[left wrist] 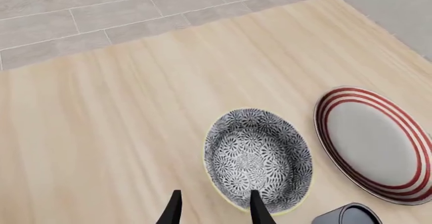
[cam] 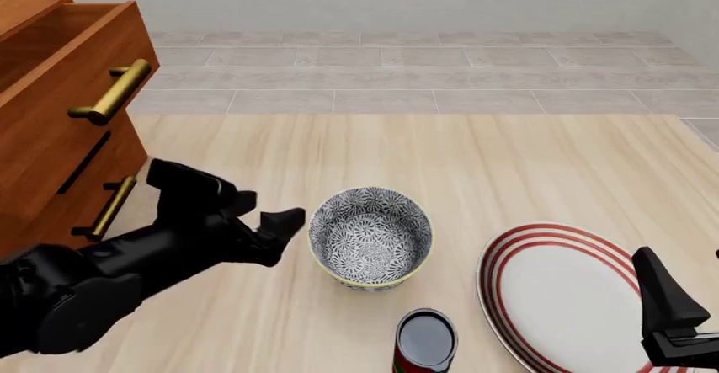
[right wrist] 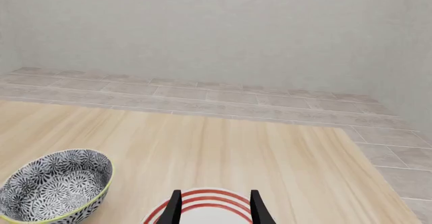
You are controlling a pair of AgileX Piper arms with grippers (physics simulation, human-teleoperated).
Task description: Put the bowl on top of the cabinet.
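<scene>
The left gripper (left wrist: 214, 211) reaches toward the bowl (cam: 371, 237) with its two dark fingers spread apart and nothing between them. In the left wrist view one fingertip (left wrist: 258, 206) overlaps the bowl's near rim while the other sits over bare wood outside it; whether the finger actually touches the rim cannot be told. In the front view the gripper's tip lies just beside the bowl's left wall.

The bowl, black-and-white floral inside and out with a pale yellowish rim, stands upright on the light wooden table (cam: 506, 162), directly ahead of the left gripper. Beyond it, on the side away from that gripper, lies a flat white plate with red rings (cam: 556, 293), near the bowl but apart from it. A dark cylindrical can (cam: 426, 342) stands close to both.

The cabinet (cam: 56, 112), reddish-brown with brass-gold bar handles (cam: 113, 92), rises behind the left arm, well apart from the bowl; its upper drawer is pulled out.

The right gripper (right wrist: 214, 209) hovers above the plate's rim, fingers parted and empty, with the bowl off to its left.
</scene>
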